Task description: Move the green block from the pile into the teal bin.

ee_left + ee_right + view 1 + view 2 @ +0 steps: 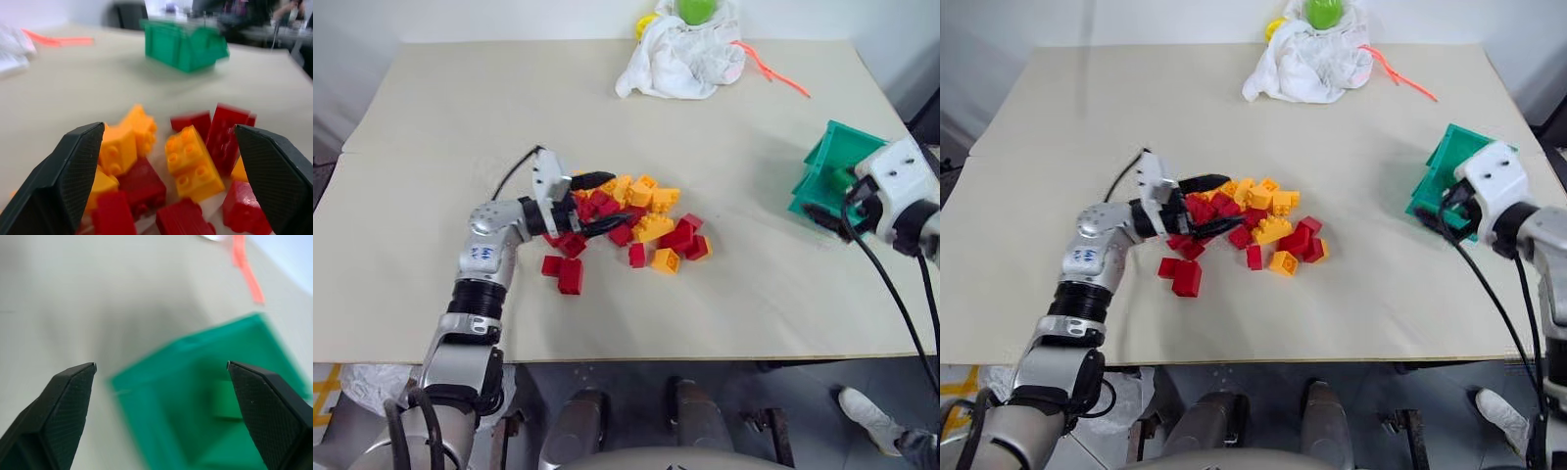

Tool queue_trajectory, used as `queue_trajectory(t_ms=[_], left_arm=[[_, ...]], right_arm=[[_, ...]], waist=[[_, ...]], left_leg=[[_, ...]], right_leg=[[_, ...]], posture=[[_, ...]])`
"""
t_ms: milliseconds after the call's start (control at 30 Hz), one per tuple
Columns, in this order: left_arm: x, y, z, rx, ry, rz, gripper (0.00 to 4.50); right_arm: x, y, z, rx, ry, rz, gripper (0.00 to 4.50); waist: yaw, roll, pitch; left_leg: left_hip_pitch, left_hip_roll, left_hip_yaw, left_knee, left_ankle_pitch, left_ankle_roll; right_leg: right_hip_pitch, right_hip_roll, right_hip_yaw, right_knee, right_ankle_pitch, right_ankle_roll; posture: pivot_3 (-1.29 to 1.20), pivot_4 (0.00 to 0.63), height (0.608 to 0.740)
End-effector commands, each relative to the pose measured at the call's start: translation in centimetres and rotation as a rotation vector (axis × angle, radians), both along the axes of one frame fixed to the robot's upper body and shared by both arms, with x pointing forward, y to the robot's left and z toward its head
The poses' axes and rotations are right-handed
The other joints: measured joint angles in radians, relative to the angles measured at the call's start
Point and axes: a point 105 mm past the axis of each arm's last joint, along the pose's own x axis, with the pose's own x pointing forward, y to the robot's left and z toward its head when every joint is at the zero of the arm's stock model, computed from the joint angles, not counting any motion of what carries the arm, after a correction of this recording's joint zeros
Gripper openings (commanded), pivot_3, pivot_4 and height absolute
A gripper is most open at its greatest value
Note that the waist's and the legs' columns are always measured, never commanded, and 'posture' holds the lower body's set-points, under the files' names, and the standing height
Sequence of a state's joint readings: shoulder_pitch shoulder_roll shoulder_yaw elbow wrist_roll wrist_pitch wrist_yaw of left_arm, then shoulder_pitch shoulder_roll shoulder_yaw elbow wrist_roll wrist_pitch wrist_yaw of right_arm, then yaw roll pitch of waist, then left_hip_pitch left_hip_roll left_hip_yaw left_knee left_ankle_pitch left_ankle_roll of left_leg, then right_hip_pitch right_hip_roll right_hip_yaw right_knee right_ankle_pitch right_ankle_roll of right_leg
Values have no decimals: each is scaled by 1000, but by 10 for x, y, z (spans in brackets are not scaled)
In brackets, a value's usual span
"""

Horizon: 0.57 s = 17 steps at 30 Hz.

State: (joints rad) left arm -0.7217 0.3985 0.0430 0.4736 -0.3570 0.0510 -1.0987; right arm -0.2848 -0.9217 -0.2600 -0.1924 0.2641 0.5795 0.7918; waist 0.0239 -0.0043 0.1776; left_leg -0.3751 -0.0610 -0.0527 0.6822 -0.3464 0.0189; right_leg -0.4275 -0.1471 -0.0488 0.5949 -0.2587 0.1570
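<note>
The pile (636, 217) of red and yellow-orange studded bricks lies at the middle of the table. My left gripper (600, 202) reaches into its left side, open, with one finger on each side of several bricks (190, 161) and nothing gripped. The teal bin (824, 162) stands at the right of the table. My right gripper (161, 364) hovers open right at the bin (195, 396), its fingers (822, 213) at the bin's near edge. A blurred green block (227, 401) lies inside the bin.
A crumpled white cloth (680, 59) with a lime-green ball (697, 10) on it sits at the table's far edge. An orange strip (773, 70) lies beside it. Bare tabletop (754, 264) separates pile and bin. A person's shoe (867, 411) is on the floor at the right.
</note>
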Motion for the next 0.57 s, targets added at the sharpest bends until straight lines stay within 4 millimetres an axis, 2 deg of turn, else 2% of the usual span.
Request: queue_trajectory(t_ms=[33, 100, 167, 300, 367, 567], left_arm=[[-7, 27, 13, -76, 64, -8, 4500], [-7, 41, 11, -78, 102, 33, 4500], [-22, 74, 5, -41, 56, 48, 4500], [-29, 116, 0, -2, 30, 122, 4500], [-32, 128, -3, 11, 40, 137, 4500], [-29, 147, -16, 65, 109, 190, 4500]], right_arm=[[-22, 23, 5, 73, -26, 133, 4485], [-32, 32, 2, 108, -27, 199, 4485], [-51, 42, -8, 198, -2, 306, 4485], [-59, 38, -20, 227, 17, 328, 4485], [-60, 38, -21, 243, 13, 338, 4485], [-61, 38, -29, 260, 6, 364, 4485]], waist=[[-1, 0, 0], [0, 0, 0], [-1, 0, 0], [-3, 0, 0], [-1, 0, 0], [3, 0, 0]], left_leg=[[0, 0, 0, 0, 0, 0], [1, 0, 1, 1, 0, 0], [1, 0, 1, 1, 0, 0], [2, 1, 1, 0, 0, 0], [2, 1, 2, 1, 0, 0], [5, 1, 1, 1, 0, 1]], right_leg=[[1, 0, 0, 0, 0, 0], [1, 0, 0, 0, 1, 0], [1, 0, 1, 0, 2, 0], [2, 2, 1, 0, 1, -1], [2, 1, 1, 0, 2, -1], [5, 1, 1, 0, 3, -2]], posture=[[0, 150, 740], [0, 150, 740], [0, 150, 740], [0, 150, 740], [0, 150, 740], [0, 150, 740]])
